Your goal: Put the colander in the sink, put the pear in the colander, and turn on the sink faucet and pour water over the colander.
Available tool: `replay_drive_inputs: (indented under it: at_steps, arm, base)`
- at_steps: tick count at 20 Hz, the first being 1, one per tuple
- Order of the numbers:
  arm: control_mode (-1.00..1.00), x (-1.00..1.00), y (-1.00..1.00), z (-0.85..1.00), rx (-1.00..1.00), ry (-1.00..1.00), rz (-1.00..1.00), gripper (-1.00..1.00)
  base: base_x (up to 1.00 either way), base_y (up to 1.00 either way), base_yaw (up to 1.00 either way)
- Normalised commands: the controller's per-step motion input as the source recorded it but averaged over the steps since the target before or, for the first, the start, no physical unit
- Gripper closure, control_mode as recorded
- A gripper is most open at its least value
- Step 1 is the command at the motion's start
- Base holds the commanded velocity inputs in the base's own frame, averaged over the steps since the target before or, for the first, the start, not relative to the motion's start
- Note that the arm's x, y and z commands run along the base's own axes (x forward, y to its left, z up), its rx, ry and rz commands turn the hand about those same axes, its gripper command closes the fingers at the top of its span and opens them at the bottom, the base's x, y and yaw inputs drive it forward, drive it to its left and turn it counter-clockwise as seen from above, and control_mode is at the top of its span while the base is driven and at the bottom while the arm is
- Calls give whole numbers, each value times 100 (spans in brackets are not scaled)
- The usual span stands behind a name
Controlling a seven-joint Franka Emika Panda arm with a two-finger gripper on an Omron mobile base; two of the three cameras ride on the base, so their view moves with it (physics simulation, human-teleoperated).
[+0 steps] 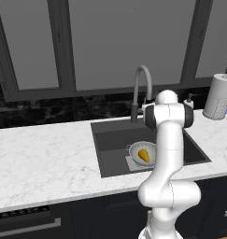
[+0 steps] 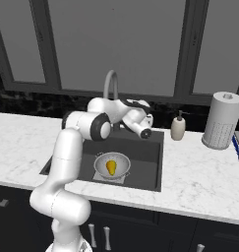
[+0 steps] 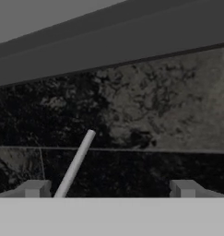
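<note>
Kitchen sink station, faucet stage. The colander (image 2: 111,165) sits on the floor of the sink (image 2: 145,162), towards the basin's front edge, over the pale square patch, and the pear (image 2: 111,167) lies inside it; both placements appear complete. The sink faucet (image 1: 142,88) rises from the back edge of the worktop (image 1: 40,158), just behind the basin's rear wall, with a cream soap bottle (image 2: 178,128) beside it and a paper towel roll (image 2: 221,120) farther towards the right end.

My fingers (image 3: 37,188) stand spread wide and hold nothing; my gripper (image 2: 146,129) hangs over the rear of the basin, close to the faucet's base. In the hand view a thin pale rod (image 3: 77,161), which I take to be the faucet's lever (I cannot be certain), rises between my two tips against the dark marbled backsplash (image 3: 145,120).

Handling, as I judge it: the lever is rigid metal, smooth and probably slippery, fixed on a pivot, so it wants a push or a light pinch near its free end, where leverage is best, rather than a hard clamp. The gooseneck spout is likewise stiff and should swivel from a hold on its upright stem until its outlet hangs over the colander.
</note>
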Motion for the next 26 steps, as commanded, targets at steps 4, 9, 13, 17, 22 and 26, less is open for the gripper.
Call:
replay_drive_inputs:
  at_steps: [4,9,13,17,22,26]
  arm:
    - [-100,3,-100,4,2,0,-3,-100]
    - [-100,11,-75,34,1,3,-7,-100]
    - [-100,22,-35,58,0,5,-7,-100]
    - [-100,20,-27,67,0,7,-4,-100]
    - [-100,-1,-39,62,0,4,-1,-100]
    - [-100,-59,-18,27,0,0,0,-100]
  base:
    - [0,0,0]
    - [0,0,0]
    - [0,0,0]
    - [0,0,0]
    - [0,0,0]
    - [0,0,0]
